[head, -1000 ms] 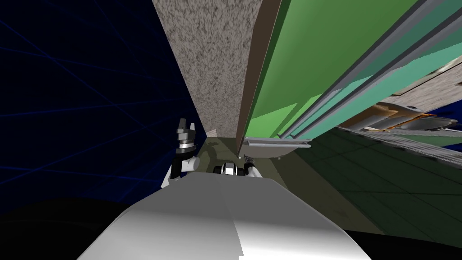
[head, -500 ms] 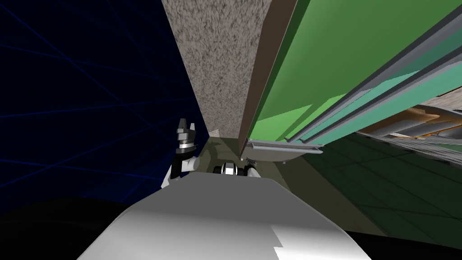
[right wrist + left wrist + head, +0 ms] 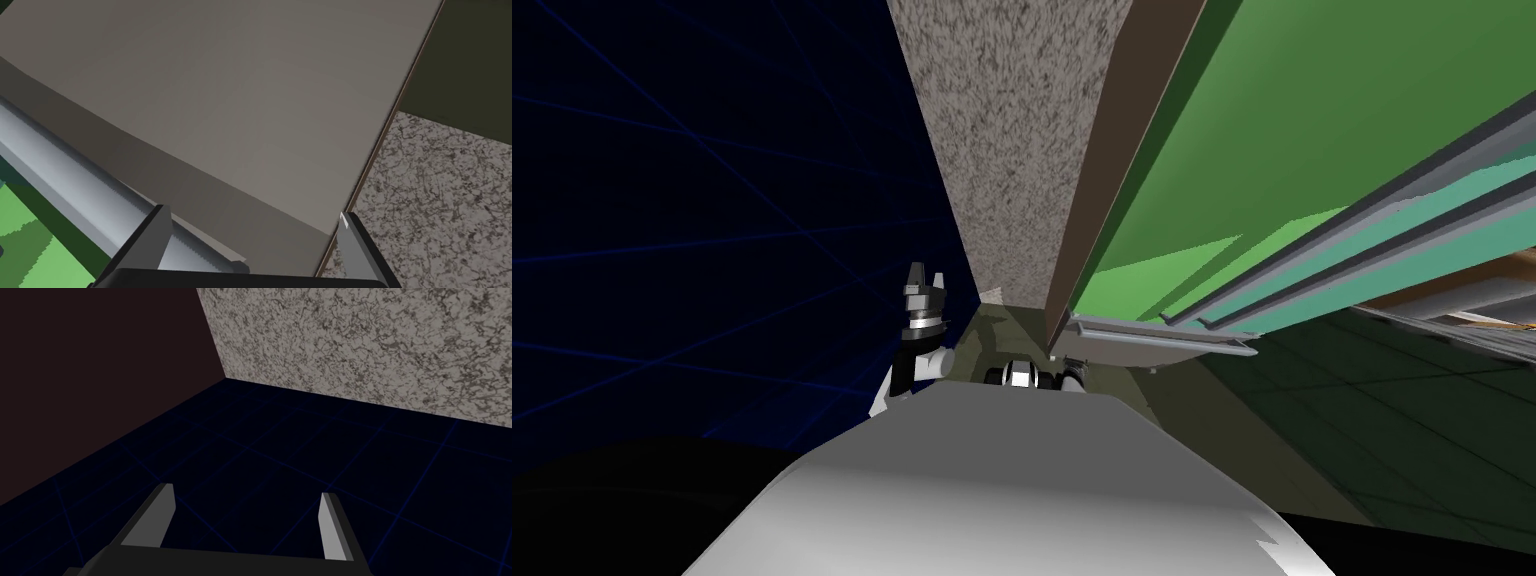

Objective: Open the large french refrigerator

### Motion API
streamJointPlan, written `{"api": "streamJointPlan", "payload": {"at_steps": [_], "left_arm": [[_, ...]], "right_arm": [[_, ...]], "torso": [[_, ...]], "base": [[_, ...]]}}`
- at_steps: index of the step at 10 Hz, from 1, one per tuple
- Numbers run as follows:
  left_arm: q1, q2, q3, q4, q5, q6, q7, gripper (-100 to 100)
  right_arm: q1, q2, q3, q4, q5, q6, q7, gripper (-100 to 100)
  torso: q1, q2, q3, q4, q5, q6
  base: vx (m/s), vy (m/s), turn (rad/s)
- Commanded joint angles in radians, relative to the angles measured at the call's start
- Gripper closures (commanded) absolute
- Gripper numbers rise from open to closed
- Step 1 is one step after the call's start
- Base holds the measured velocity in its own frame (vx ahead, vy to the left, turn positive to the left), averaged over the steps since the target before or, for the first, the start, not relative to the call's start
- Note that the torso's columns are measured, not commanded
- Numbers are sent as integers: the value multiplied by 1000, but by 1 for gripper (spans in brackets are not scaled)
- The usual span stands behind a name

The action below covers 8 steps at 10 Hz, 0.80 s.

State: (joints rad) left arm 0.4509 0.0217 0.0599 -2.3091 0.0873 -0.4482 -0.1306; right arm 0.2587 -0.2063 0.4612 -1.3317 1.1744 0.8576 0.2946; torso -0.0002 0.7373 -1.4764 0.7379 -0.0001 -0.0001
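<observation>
Currently your right claw point(image 3: 252, 215) stands apart at the grey fridge door point(image 3: 240, 100), handle point(image 3: 75, 175) at one finger; your left claw point(image 3: 247, 493) hangs apart near the speckled wall point(image 3: 375, 348).

The grey door point(image 3: 240, 100) blocks the right pincer point(image 3: 253, 212), speckled wall point(image 3: 440, 200) alongside.

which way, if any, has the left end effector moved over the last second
No. The left end effector holds its spot, open; the speckled wall and green panel slid right together, which is my own turn.
</observation>
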Motion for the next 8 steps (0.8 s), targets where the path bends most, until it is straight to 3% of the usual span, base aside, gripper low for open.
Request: {"api": "streamJointPlan", "payload": {"at_steps": [1, 2, 3, 4, 5, 6, 8], "left_arm": [[0, 0, 0, 0, 0, 0, 0, 0], [0, 0, 0, 0, 0, 0, 0, 0], [0, 0, 0, 0, 0, 0, 0, 0], [0, 0, 0, 0, 0, 0, 0, 0], [0, 0, 0, 0, 0, 0, 0, 0], [0, 0, 0, 0, 0, 0, 0, 0], [0, 0, 0, 0, 0, 0, 0, 0]], "right_arm": [[-18, -12, 21, 73, 71, 73, -2, -100], [-18, -12, 21, 78, 74, 86, -2, -100], [-25, -23, 33, 117, 115, 127, 0, -100], [-25, -23, 33, 119, 115, 132, 0, -100], [-31, -33, 45, 158, 154, 172, 1, -100], [-31, -33, 45, 158, 154, 175, 1, -100], [-43, -53, 66, 218, 223, 241, 2, -100]], "torso": [[0, 1, 0, 0, 0, 0], [1, 1, 1, 0, 0, 0], [0, 1, 1, 0, 0, 0], [0, 0, 0, 0, 0, 0], [0, 1, 0, 0, 0, 0], [0, 0, 0, 0, 0, 0], [0, 1, 0, 0, 0, 0]], "base": [[52, 44, 85], [53, 28, 57], [68, 33, 99], [59, 23, 35], [66, 29, 72], [55, 22, 39], [72, 27, 78]]}}
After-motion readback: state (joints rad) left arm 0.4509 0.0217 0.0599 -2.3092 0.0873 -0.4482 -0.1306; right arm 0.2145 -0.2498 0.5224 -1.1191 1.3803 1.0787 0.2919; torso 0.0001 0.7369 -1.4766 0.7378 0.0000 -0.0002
